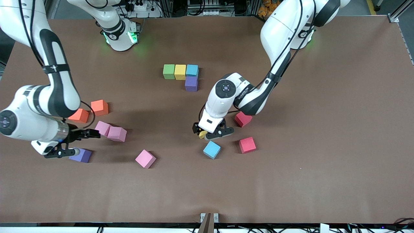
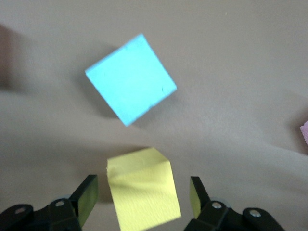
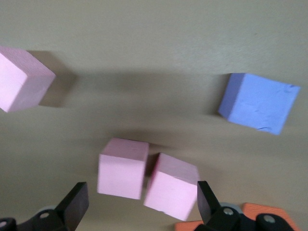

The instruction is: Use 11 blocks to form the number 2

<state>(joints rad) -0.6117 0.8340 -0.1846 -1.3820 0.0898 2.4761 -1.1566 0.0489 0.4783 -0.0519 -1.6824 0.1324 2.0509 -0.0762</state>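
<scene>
Four blocks stand joined mid-table: green [image 1: 168, 71], yellow [image 1: 180, 72] and light blue [image 1: 192, 70] in a row, with a purple block [image 1: 191, 83] against the light blue one, nearer the camera. My left gripper [image 1: 212, 133] [image 2: 143, 195] is open above a loose yellow block [image 1: 202, 134] [image 2: 144, 192], with a gap showing at each finger. A light blue block [image 1: 212, 149] [image 2: 131, 79] lies just nearer the camera. My right gripper [image 1: 87, 142] [image 3: 142, 197] is open, over the table beside two touching pink blocks [image 1: 103, 128] [image 1: 117, 133] [image 3: 121, 168], holding nothing.
Two red blocks [image 1: 243, 119] [image 1: 247, 145] lie close to the left gripper. Two orange blocks [image 1: 99, 107] [image 1: 79, 115], a purple block [image 1: 81, 155] [image 3: 257, 102] and a third pink block [image 1: 145, 158] [image 3: 21, 79] lie around the right gripper.
</scene>
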